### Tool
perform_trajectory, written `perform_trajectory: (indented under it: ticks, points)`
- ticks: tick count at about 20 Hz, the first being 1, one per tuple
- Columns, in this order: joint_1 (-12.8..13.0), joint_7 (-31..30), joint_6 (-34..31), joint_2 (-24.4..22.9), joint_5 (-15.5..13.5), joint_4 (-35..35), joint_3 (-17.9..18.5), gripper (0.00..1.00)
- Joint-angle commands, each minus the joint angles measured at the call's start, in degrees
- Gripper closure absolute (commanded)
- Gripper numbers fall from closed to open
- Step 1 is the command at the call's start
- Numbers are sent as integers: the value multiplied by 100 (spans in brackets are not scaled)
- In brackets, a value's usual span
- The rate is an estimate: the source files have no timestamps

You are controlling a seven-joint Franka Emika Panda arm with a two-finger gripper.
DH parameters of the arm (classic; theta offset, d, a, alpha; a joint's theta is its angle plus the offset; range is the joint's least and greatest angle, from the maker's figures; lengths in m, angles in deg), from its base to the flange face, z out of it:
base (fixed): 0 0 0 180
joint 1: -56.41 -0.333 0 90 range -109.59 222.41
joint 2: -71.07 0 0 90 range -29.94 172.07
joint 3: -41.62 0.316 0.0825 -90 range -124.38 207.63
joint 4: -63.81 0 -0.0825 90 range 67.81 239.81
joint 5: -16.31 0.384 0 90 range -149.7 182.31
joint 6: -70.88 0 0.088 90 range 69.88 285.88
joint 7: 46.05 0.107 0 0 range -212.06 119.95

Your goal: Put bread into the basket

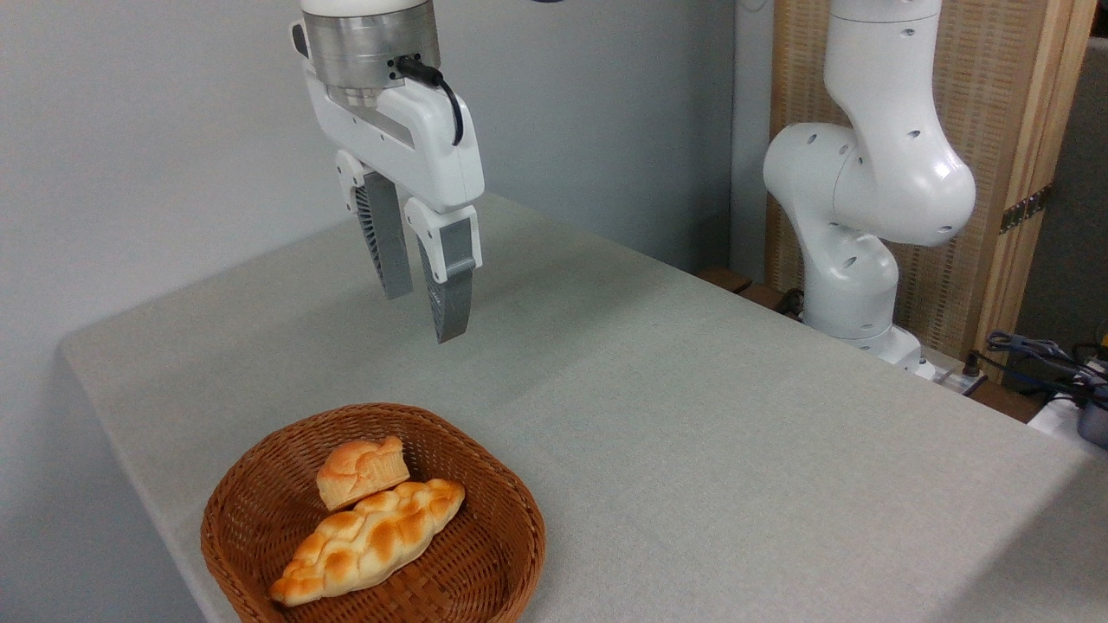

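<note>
The bread (362, 472), a small chunky golden bun with a lumpy orange-brown top, lies inside the round brown wicker basket (260, 510) at the table's near left. It rests against a long braided loaf (370, 540) in the same basket. My gripper (424, 307) hangs well above the basket's far rim, pointing down. Its two grey fingers (450, 294) stand wide apart and hold nothing.
The grey cloth-covered table (692, 415) stretches to the right and back. The arm's white base (866, 216) stands off the table's far right edge, in front of a wooden panel. Cables (1039, 355) lie at the far right. A grey wall is behind.
</note>
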Motion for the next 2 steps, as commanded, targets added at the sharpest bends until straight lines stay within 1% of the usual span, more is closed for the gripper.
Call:
perform_trajectory:
  ticks: [1, 2]
  points:
    - [23, 100, -147, -77, 200, 28, 61, 0]
    - [23, 100, -156, -68, 201, -7, 61, 0]
